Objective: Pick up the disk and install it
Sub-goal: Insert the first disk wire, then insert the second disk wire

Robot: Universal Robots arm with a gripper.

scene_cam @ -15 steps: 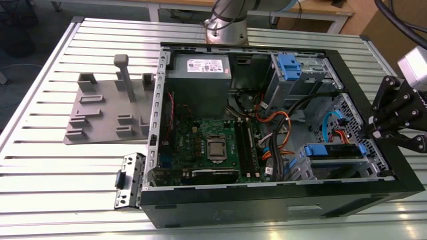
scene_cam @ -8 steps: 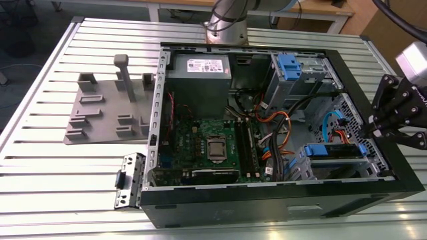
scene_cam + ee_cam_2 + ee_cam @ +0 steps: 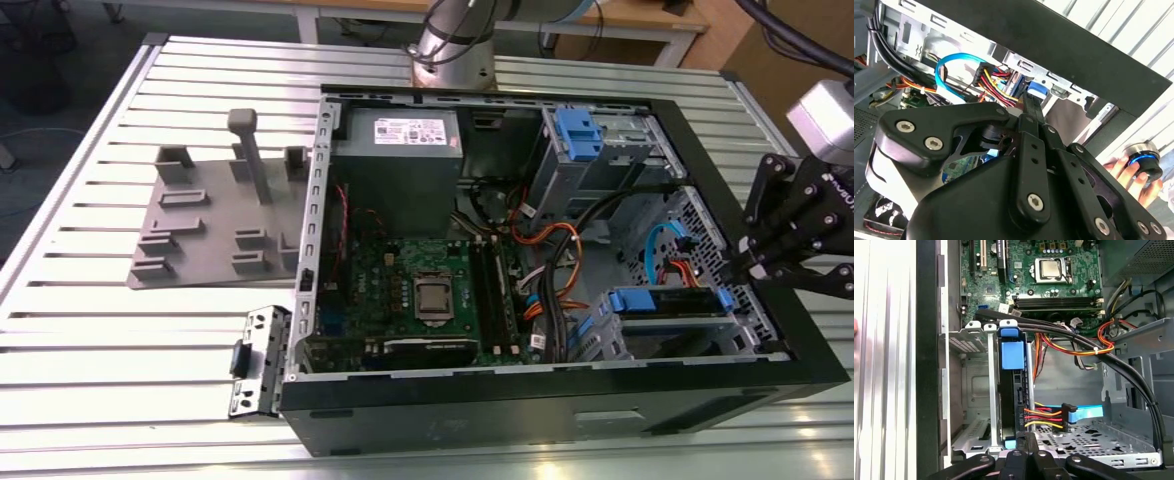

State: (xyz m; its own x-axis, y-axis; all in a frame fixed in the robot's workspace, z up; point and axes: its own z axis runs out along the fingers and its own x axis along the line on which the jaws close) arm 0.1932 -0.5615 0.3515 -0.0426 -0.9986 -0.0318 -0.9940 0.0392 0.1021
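- Your end effector hangs at the 3 o'clock edge of the open computer case in the exterior view, just above the drive cage
- The disk sits on edge inside that cage in the first wrist view, its blue frame tab toward the motherboard; in the exterior view it lies at about 4 o'clock in the case
- End effector state: fingers drawn close together, tips at the disk's near edge in the first wrist view; whether they pinch it, you cannot tell
- Progress, as a judgement: the disk looks lifted and slotted into its bay, so the install appears far along; full seating is not confirmed
- Power and data cables lie just beside the disk; whether they are plugged in is hidden
- A person's hand rests on a knob outside the case in the second wrist view
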